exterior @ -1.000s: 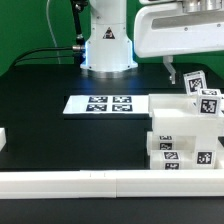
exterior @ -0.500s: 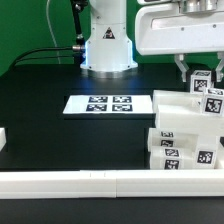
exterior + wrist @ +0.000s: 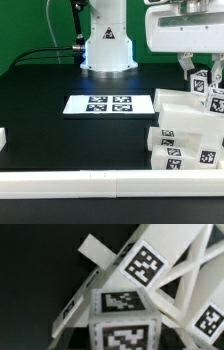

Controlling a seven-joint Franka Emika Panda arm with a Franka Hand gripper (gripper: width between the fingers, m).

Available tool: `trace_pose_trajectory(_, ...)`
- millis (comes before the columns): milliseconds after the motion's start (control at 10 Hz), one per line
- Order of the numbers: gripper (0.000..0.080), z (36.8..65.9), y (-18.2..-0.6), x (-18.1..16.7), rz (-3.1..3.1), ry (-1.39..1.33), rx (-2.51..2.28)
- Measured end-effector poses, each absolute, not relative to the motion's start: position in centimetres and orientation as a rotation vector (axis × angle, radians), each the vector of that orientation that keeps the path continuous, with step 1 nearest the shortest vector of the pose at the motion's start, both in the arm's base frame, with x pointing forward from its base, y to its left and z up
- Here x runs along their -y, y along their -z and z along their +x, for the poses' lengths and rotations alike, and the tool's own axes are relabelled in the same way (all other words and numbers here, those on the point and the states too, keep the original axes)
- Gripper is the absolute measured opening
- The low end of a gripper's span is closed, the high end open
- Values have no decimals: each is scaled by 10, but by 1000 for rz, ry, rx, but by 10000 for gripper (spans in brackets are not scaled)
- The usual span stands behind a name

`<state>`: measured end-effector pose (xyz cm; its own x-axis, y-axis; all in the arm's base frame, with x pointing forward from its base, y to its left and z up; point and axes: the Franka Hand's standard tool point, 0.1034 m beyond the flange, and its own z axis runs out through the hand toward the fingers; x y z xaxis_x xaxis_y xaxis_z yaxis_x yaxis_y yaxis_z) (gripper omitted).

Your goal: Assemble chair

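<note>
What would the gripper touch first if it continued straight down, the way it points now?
Probably nothing new: the gripper already seems closed on a tagged white chair part. Going straight down, that part would likely press onto the white slab of the chair stack below, though depth is unclear from these views.

Backdrop: we see a plain green wall (image 3: 30, 25) filling the space behind the table in the exterior view.
Table: we see a matte black tabletop (image 3: 60, 135), evenly lit, with no strong shadows on it.
Marker board: we find the marker board (image 3: 106, 104) lying flat near the table's middle, showing four square tags.
Rail: we note a long plain white rail (image 3: 90, 181) running along the near edge of the table.
Cable: we see a dark cable (image 3: 45, 55) trailing over the table's far side, on the exterior view's left.
</note>
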<state>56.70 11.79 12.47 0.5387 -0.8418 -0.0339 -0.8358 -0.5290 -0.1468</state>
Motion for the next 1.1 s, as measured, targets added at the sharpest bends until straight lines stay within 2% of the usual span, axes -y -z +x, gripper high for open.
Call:
trace_pose_trajectory(400, 282, 570, -123, -95, -2371, 37, -1765)
trace_pose_trajectory(700, 282, 571, -124, -99, -2312, 58, -1816)
trace_pose_trajectory(800, 387, 571, -124, -101, -2314, 57, -1813)
trace_pose_trajectory(900, 552, 572, -126, -108, -2387, 42, -1736)
trace_pose_trajectory(1000, 552, 575, -129, -108, -2474, 52, -1611)
trace_pose_trajectory(1100, 638, 578, -131, -106, -2606, 75, -1393)
